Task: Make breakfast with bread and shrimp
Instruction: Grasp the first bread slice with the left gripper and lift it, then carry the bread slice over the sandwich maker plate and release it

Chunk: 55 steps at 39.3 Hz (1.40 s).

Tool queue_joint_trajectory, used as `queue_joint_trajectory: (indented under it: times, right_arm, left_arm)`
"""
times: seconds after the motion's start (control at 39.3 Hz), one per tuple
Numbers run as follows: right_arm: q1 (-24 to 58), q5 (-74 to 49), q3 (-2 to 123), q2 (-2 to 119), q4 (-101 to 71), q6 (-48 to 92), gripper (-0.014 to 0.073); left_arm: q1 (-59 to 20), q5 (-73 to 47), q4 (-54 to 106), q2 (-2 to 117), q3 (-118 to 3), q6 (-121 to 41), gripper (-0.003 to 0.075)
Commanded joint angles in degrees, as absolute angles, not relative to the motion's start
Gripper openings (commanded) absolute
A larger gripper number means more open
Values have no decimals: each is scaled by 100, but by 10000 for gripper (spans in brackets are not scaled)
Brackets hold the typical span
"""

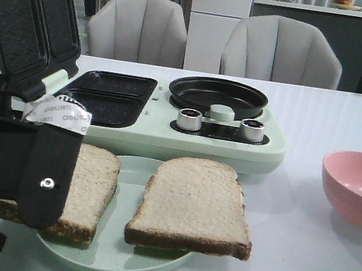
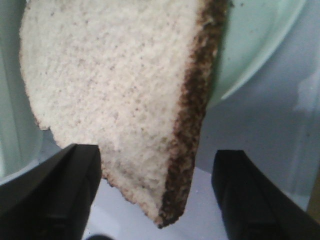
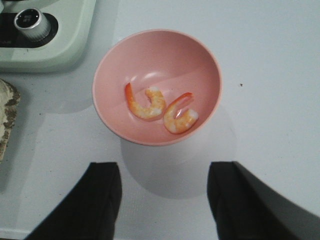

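Left end effector (image 2: pixel 157 195) hangs wide open over the left pale square bread slice (image 2: pixel 120 95), holding nothing. Looks like the bread pickup step; next it should drop and close on that crust.

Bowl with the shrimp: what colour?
Pink bowl; right wrist view shows it best, with two orange shrimp inside.

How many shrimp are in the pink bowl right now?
2. Both lie side by side in the bottom of the pink bowl: one shrimp toward the cooker, the other shrimp just beside it. None looks hidden.
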<state>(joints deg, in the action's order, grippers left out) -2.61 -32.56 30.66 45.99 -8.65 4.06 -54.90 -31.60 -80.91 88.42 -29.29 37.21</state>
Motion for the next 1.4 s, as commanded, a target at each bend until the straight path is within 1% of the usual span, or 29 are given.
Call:
queue_joint_trajectory:
  times: [0.0, 0.25, 0.38, 0.46, 0.58, 0.69, 0.86, 0.99, 1.22, 1.37]
  right_arm:
    - [-259, -2921, 3282, 4595, -853, 431, 497]
    - [-259, -2921, 3282, 4595, -853, 431, 497]
    - [-259, -2921, 3282, 4595, -853, 431, 497]
    - [-259, -2921, 3282, 4595, -853, 431, 497]
    - [-259, -2921, 3282, 4595, -853, 431, 497]
    - [-259, -2921, 3282, 4595, -853, 431, 497]
    - [-259, -2921, 3282, 4595, -853, 431, 497]
    - [-259, -2921, 3282, 4595, -853, 431, 497]
    - [-259, -2921, 3282, 4595, -853, 431, 497]
    - [-259, -2921, 3282, 4595, -853, 431, 497]
  left_arm:
    - [-5522, -3551, -8301, 8810, -3044, 3956, 423]
    - [-5522, -3567, -8301, 8799, -3044, 3956, 211]
    - [-5522, -3567, -8301, 8799, -3044, 3956, 132]
    - [-5522, -3589, -8301, 8799, -3044, 3956, 97]
    - [-5536, -3741, -8301, 8727, -3044, 3956, 101]
    - [-5692, -4090, -8315, 8546, -3053, 3956, 101]
    - [-5983, -4743, -8599, 8033, -3053, 3956, 101]
    - [-6026, -5073, -9012, 7634, -3081, 3956, 101]
    - [-5989, -5208, -9489, 7317, -3467, 3956, 101]
    - [-5684, -4903, -9793, 7317, -3891, 3956, 101]
